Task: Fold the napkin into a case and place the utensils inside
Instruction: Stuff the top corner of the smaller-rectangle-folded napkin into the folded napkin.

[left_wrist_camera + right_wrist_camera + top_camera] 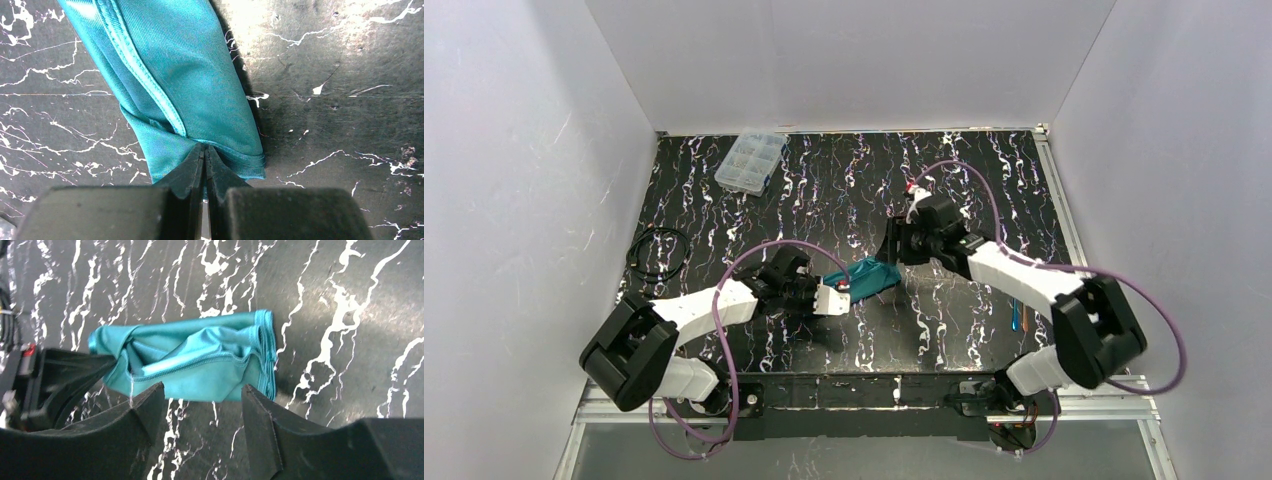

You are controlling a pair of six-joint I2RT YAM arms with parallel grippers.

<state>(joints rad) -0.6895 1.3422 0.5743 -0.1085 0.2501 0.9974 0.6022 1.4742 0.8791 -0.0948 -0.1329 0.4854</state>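
Note:
The teal napkin [871, 276] lies on the black marbled table as a narrow, loosely bunched bundle with its lighter hem showing. My left gripper [205, 148] is shut on one end of the napkin [190, 75], pinching the hem; in the top view the left gripper [842, 291] is at the bundle's left end. My right gripper [202, 392] is open just above the napkin [200, 362], and nothing is between its fingers. In the top view it hovers at the bundle's far right end. Two thin utensils, one blue and one copper-coloured, lie by the right arm, partly hidden by it.
A clear plastic compartment box [751, 160] stands at the back left. A coiled black cable [659, 253] lies at the left edge. White walls close in the table on three sides. The left gripper's body [60, 380] shows at the left of the right wrist view.

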